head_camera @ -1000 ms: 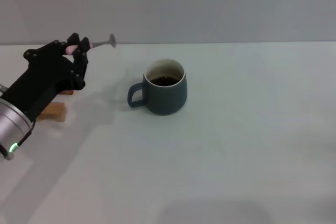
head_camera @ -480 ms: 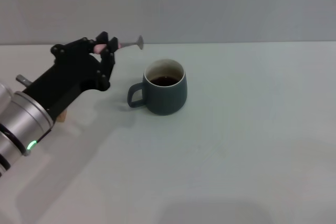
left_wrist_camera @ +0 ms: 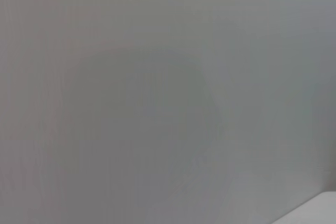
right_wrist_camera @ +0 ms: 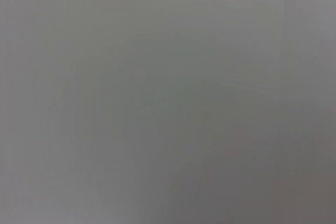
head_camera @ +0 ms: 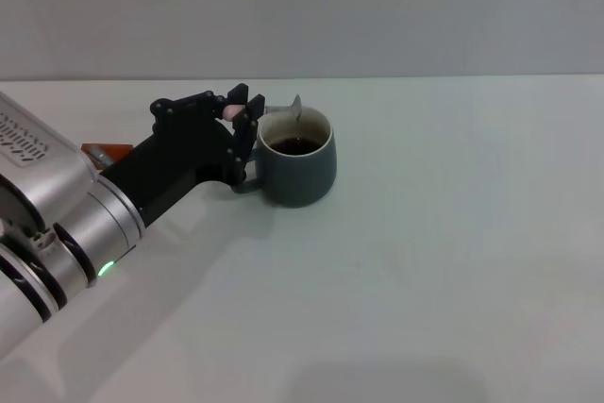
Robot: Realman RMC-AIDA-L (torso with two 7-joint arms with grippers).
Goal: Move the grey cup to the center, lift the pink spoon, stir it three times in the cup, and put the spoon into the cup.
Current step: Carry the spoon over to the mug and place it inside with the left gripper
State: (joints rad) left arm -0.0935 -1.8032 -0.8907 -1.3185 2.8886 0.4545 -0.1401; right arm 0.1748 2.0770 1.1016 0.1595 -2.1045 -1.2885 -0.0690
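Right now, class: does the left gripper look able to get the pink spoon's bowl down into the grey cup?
Probably yes. The left gripper holds the pink spoon with its bowl over the grey cup's open rim; nothing visible blocks the way down.

Bare lab-like bench: plain white table, blank grey wall.

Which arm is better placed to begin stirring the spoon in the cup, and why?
Left. The left gripper is shut on the pink spoon, whose metal bowl sits over the grey cup at its rim, above the dark liquid. The right arm appears in no view.
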